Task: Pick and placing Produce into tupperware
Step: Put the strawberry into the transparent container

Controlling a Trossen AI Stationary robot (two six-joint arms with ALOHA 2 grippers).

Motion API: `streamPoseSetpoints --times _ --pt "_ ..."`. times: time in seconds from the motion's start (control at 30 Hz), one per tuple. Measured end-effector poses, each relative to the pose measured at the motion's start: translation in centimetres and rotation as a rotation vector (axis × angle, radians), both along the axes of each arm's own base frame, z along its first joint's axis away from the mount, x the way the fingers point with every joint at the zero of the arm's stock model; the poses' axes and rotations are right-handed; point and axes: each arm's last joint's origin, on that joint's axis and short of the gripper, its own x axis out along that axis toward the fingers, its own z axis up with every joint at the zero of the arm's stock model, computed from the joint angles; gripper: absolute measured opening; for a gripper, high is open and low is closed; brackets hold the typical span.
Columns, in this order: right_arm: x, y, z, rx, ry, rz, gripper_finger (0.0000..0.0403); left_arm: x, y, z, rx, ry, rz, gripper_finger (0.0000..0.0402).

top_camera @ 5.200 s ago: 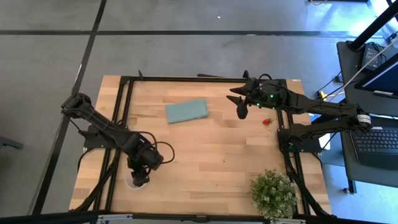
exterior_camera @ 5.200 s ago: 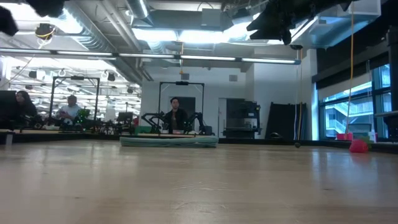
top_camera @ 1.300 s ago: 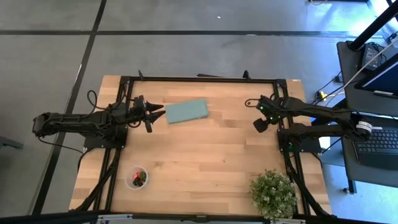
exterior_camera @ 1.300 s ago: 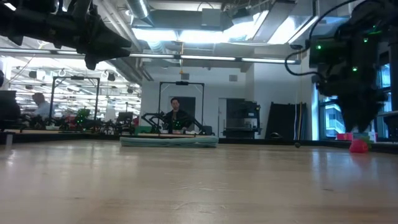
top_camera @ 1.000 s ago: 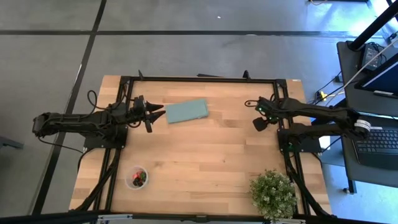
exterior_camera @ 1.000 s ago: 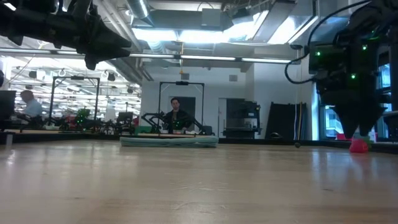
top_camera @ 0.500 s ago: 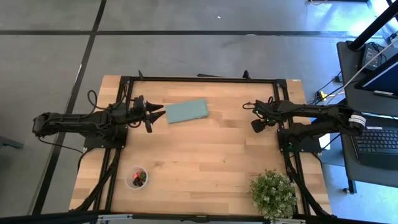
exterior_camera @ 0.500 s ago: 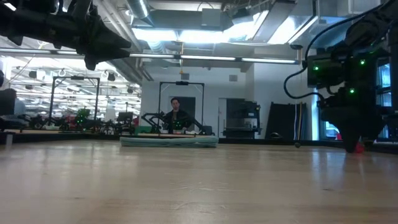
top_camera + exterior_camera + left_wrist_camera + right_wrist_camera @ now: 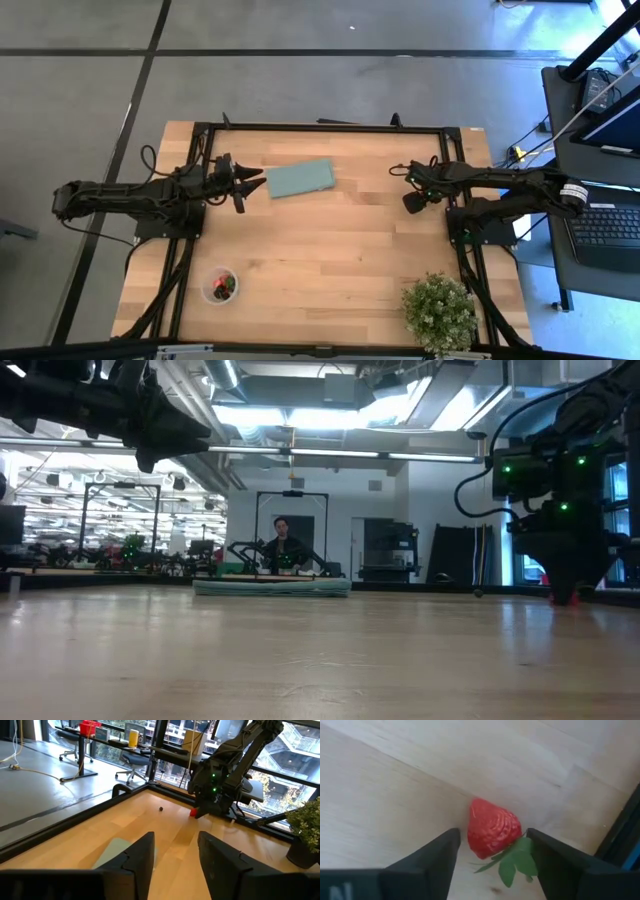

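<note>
High view: right hand (image 9: 411,201) lowered to worktop (image 9: 330,240) since second ago; tupperware (image 9: 219,286) well apart, near opposite corner.

Right wrist view: strawberry (image 9: 492,827) framed between open fingers (image 9: 427,857), not yet touched; closing judged begun.

Left wrist view: left hand (image 9: 174,852) held open, idle, unchanged.
</note>
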Motion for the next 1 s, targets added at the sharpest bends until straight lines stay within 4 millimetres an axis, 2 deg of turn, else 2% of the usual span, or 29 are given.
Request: streamPoseSetpoints --times 0.23,0.87,1.0 --pt "0.07 -0.01 -0.02 0.004 -0.009 0.002 0.0189 0.0 0.0 0.0 0.0 0.0 0.0 0.0153" --pt "0.06 -0.01 -0.05 0.007 -0.005 0.029 0.0012 0.0 0.01 0.0 -0.001 0.0 0.0 0.0137" --pt "0.06 0.01 -0.05 0.014 -0.008 0.026 0.0006 0.0 0.0 0.0 -0.001 0.0 0.0 0.0143"
